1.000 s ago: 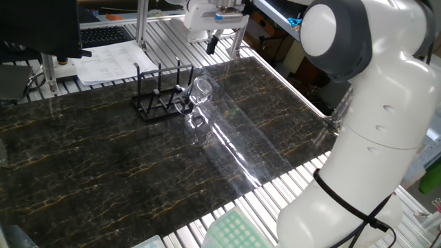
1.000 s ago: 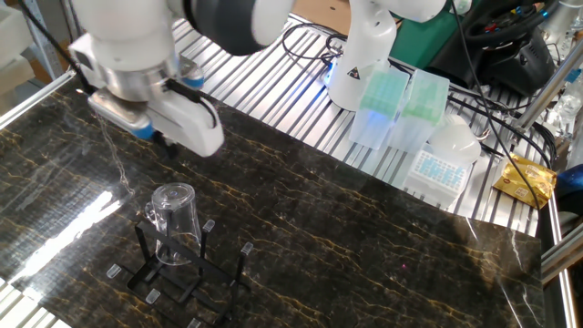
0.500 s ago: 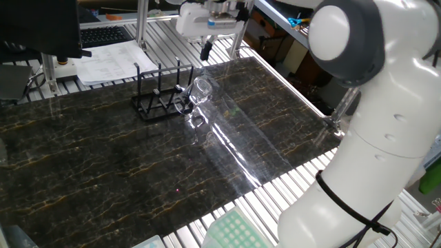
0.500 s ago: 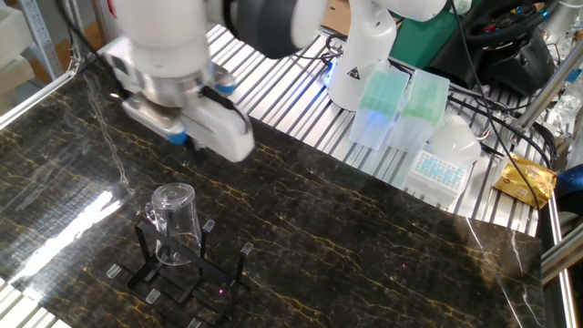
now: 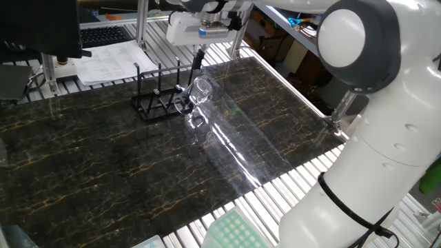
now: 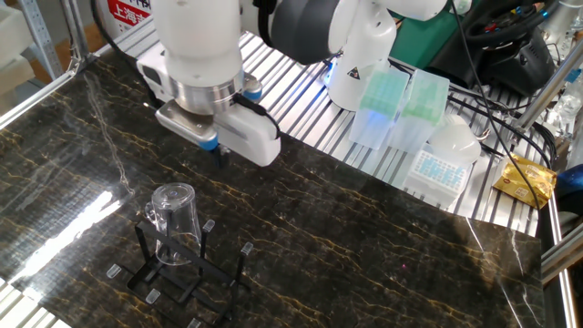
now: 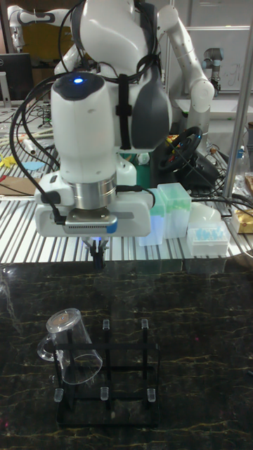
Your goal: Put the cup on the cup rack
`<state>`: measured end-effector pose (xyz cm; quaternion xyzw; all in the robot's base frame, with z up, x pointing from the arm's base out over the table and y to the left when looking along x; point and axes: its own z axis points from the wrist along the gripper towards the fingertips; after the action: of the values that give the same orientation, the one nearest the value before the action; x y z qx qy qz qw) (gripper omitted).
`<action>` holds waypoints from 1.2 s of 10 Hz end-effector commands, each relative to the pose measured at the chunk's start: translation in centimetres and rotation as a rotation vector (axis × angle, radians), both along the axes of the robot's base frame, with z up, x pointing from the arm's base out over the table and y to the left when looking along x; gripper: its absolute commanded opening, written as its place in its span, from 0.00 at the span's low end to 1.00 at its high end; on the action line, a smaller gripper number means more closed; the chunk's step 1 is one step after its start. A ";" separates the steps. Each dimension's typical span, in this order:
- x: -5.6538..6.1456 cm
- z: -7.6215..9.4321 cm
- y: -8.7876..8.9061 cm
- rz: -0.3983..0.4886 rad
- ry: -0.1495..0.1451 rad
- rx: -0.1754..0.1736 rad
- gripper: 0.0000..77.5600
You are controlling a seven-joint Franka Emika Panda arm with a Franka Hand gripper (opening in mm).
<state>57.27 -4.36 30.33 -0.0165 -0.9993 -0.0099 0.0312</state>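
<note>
dark marble table [image 6: 383,237], pipette tip boxes [image 6: 401,105]

A red-and-white sign [image 6: 130,11] bears Chinese characters, seemingly "上海", partly cut off.

- I see the cup [image 7: 70,348], clear glass with a side handle, hung upside down and tilted on a peg at the rack's 9 o'clock side in the tall fixed view.
- I see the cup rack [image 7: 116,380], black wire with thin upright pegs, flat on the table.
</note>
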 end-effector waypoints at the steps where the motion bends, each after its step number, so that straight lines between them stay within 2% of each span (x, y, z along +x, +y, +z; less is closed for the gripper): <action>1: -0.8 0.6 0.7 0.003 -0.009 -0.002 0.01; 4: -1.4 0.9 1.5 0.001 -0.018 -0.016 0.01; 6: -1.6 0.6 2.0 -0.006 -0.025 -0.039 0.01; 10: -1.6 0.6 2.0 -0.021 -0.019 -0.039 0.01; 12: -1.6 0.6 2.0 -0.005 -0.017 -0.056 0.01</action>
<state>55.64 -2.35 30.83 -0.0257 -0.9993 0.0120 0.0230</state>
